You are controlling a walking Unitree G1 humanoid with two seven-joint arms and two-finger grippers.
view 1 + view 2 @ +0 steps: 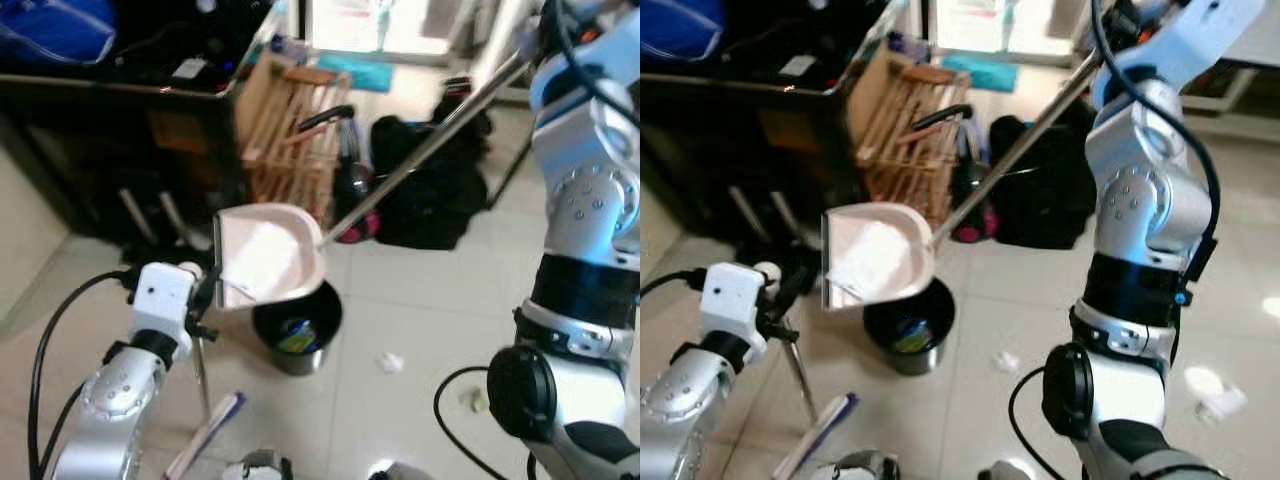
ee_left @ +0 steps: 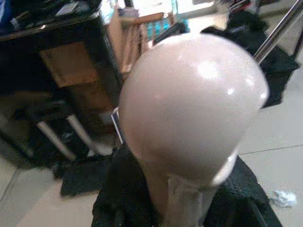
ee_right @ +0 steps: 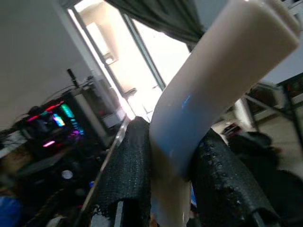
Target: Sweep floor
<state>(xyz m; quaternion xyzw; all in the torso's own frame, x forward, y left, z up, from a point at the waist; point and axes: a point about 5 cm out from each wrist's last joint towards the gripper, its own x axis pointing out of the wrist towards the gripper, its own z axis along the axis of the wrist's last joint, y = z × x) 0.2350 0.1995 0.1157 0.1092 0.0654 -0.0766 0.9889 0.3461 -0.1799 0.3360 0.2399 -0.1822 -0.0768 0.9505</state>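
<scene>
We tip the dustpan over the bin, and a spill is the risk.

Our left fingers point(image 2: 189, 208) clamp the pale end of the broom handle; our right fingers point(image 3: 215, 175) clamp the white dustpan handle point(image 3: 213, 80). If the pan tilts off-centre, we judge debris falls beside the bin, joining the paper scrap point(image 1: 390, 362) on the floor point(image 1: 420, 300).

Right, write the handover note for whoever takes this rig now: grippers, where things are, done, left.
Left gripper: shut on the broom by its handle; dustpan tilted over the black bin.
Right gripper: shut on the white handle of the long metal pole, raised high; its lower end is by the pan.
Done: the pan is held at the bin, apparently for tipping.
Left: paper scraps lie on the tiles right of the bin; sweep and bin them.
</scene>
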